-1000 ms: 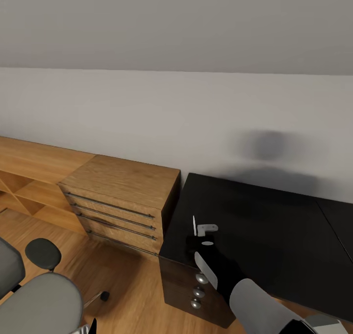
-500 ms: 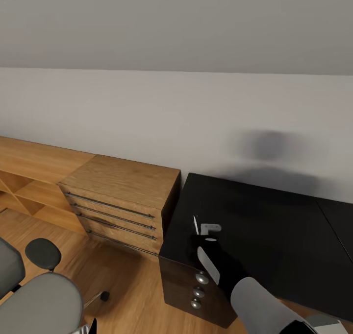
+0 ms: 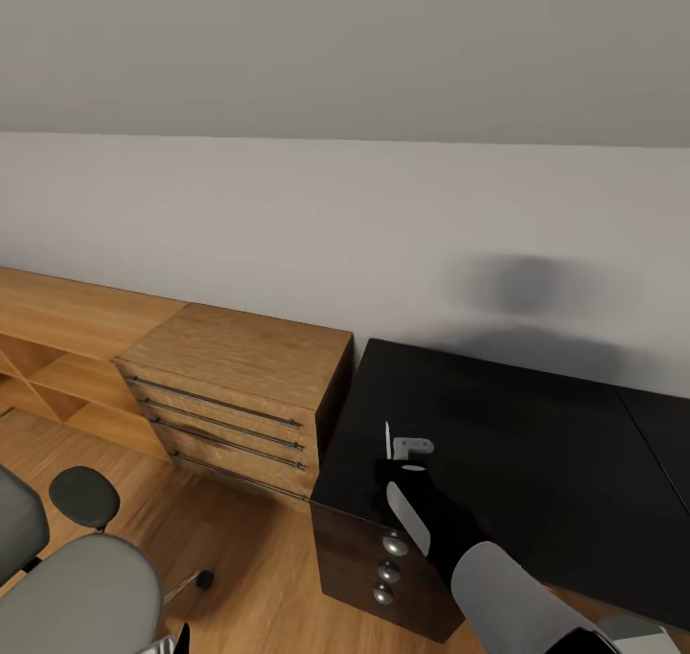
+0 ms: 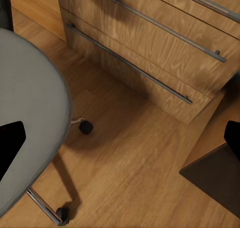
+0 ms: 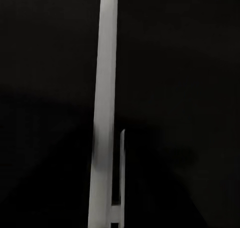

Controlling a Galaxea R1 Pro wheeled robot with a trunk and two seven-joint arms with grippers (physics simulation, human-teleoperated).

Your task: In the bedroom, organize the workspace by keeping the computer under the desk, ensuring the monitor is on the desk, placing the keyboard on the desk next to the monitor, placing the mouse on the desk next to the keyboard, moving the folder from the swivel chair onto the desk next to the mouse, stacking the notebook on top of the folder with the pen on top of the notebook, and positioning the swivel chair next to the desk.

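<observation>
Pen point(image 3: 387, 440): thin white stick, standing near upright in the right gripper point(image 3: 396, 458), over the black worktop point(image 3: 517, 443) close to its front left corner. In the right wrist view it point(image 5: 104, 112) runs as a pale sliver against the dark top. Fingers appear clamped on it, low on the shaft; the exact contact is hard to make out.

Handling, judged: light, stiff, smooth and round, so it is likely to roll once laid flat and to pivot in a pinch. Hold near mid-length.

Worktop: glossy black, bare where visible, drawer knobs point(image 3: 388, 569) on its left front face. Notebook and folder not seen here.

Room: wooden dresser point(image 3: 240, 385) just beside the worktop's left edge, wood floor, plain wall. Swivel chair point(image 3: 77, 592) stands apart at the left; its grey seat point(image 4: 30, 123) lies below the left gripper, whose fingers stand apart, holding nothing.
</observation>
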